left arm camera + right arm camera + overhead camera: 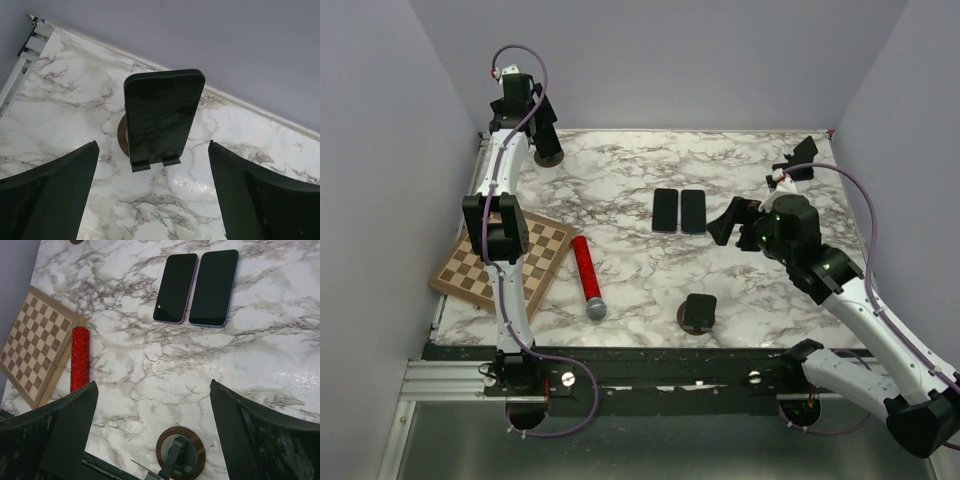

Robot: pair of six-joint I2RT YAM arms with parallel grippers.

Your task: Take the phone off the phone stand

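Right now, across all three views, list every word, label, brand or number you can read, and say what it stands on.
No text can be read anywhere.
Black phone propped on the round brown phone stand: blank dark face.
Pink-edged phone and blue-edged phone lying flat: blank screens.
Wooden chessboard and red glittery cylinder: no lettering.

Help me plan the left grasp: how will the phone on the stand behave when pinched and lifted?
The phone looks rigid and glossy, so probably slippery when pinched. It rests on two small lips of the stand, so a sideways nudge could tip it off. The stand's small round base may slide.
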